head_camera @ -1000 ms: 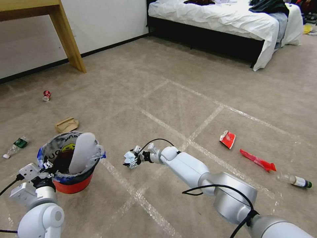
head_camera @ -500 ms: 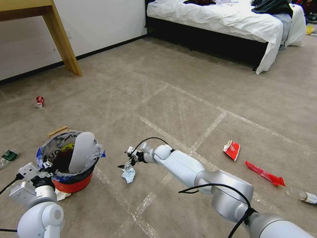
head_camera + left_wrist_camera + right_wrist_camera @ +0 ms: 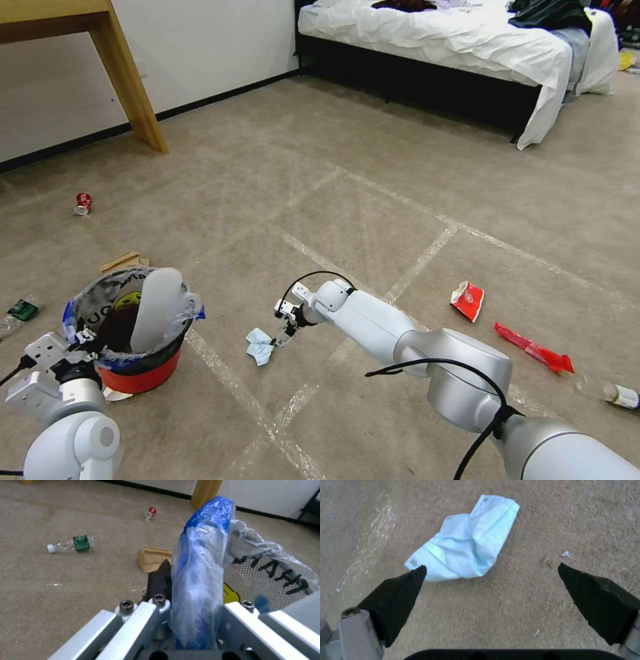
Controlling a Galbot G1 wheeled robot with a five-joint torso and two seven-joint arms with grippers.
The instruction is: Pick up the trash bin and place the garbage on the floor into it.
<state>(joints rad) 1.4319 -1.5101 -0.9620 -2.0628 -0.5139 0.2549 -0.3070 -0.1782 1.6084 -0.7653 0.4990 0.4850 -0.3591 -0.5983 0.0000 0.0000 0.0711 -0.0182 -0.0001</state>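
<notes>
Bin point(image 3: 130, 333) is sitting at the lower left of the head view, red, bag-lined, with a white foam piece point(image 3: 152, 308) standing up out of it. Left gripper point(image 3: 80, 338) is clamping the bin's near rim. Right gripper point(image 3: 283, 331) is hanging low at centre frame, just beside a pale blue mask point(image 3: 259, 346) lying on the floor, apart from it. Other garbage is lying scattered: a can point(image 3: 83, 202) at far left, a carton point(image 3: 123, 261) behind the bin, two red wrappers point(image 3: 468, 300) and a bottle point(image 3: 610, 393) at the right.

From the left wrist, the left gripper point(image 3: 193, 620) is pinching the bag's blue edge point(image 3: 206, 555); whether it is gripping the hard rim too is unclear, I think. If only plastic is being held, the bin could be slipping or tipping once lifted, spilling the foam. A green-labelled bottle point(image 3: 71, 545) is lying at upper left.

From the right wrist, the right gripper point(image 3: 491, 567) is standing wide apart and empty. The mask point(image 3: 466, 552) is lying in the upper middle, with one black fingertip point(image 3: 410, 582) just reaching its lower corner and the other over bare carpet. Closing from here, the jaws would probably be catching only an edge, so the limp, thin fabric could be sliding free or dropping short of the bin.
</notes>
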